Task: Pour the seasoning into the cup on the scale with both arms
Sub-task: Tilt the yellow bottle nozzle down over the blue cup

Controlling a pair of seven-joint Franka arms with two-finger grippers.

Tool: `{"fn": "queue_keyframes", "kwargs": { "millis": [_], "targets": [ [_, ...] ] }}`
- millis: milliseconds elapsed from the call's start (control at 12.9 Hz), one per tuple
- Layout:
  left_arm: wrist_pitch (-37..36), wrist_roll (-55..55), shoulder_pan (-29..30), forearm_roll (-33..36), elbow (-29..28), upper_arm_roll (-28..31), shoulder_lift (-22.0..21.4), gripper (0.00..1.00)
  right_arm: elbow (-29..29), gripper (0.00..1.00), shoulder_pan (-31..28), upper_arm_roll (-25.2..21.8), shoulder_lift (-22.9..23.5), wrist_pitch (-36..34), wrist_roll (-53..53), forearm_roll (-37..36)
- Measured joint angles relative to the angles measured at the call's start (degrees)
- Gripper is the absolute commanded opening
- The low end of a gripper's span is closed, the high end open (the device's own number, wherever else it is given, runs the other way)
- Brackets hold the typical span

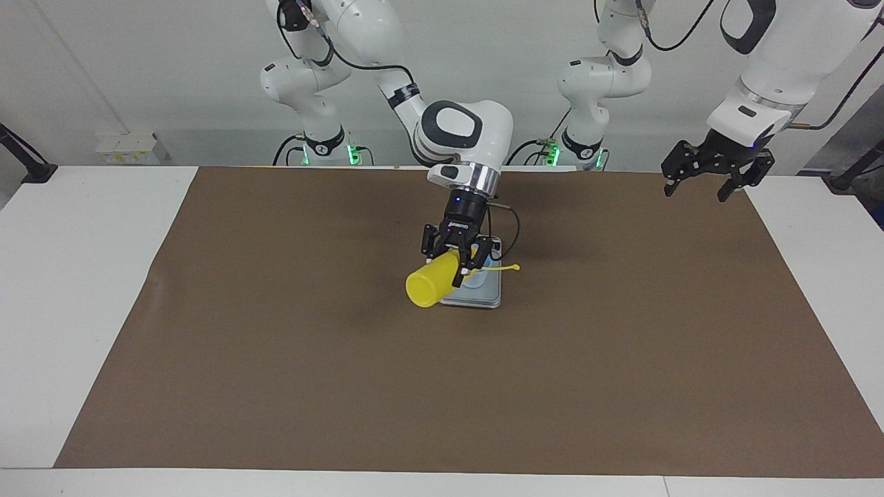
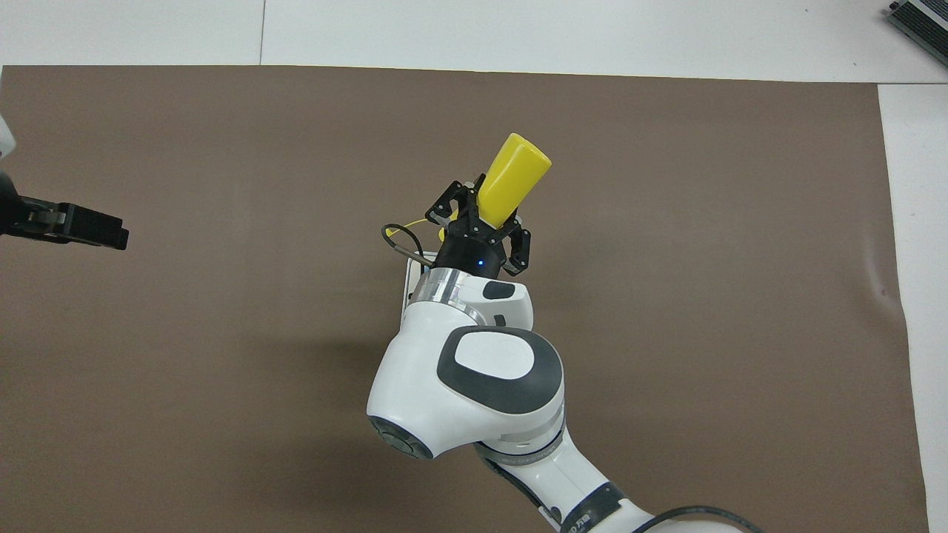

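Note:
My right gripper (image 1: 457,268) is shut on the yellow seasoning bottle (image 1: 431,284). It holds the bottle tipped nearly flat, nozzle end over the pale-blue cup (image 1: 477,278), which stands on the silver-grey scale (image 1: 476,299). The tethered lid (image 1: 509,268) hangs out to the side. In the overhead view the bottle (image 2: 513,178) sticks out past the right gripper (image 2: 483,222); the cup is hidden under the hand and only a sliver of the scale (image 2: 409,290) shows. My left gripper (image 1: 694,190) is open and empty, raised over the mat's edge at the left arm's end, also seen in the overhead view (image 2: 111,233).
A brown mat (image 1: 276,359) covers most of the white table (image 1: 76,276). A grey device (image 2: 922,15) lies at the table's corner farthest from the robots, toward the right arm's end.

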Motion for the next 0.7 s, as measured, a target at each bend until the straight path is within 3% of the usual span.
{"fn": "queue_keyframes", "kwargs": {
  "millis": [233,698],
  "targets": [
    [0.07,0.00,0.00,0.00,0.00,-0.01,0.00,1.00,-0.51,0.00,-2.66,-0.02,-3.07,1.12,-1.83,12.56],
    [0.15,0.00,-0.01,0.00,-0.01,-0.01,0.00,1.00,-1.10,0.00,-9.01,-0.19,-6.96,0.97,-5.30,45.49]
  ]
}}
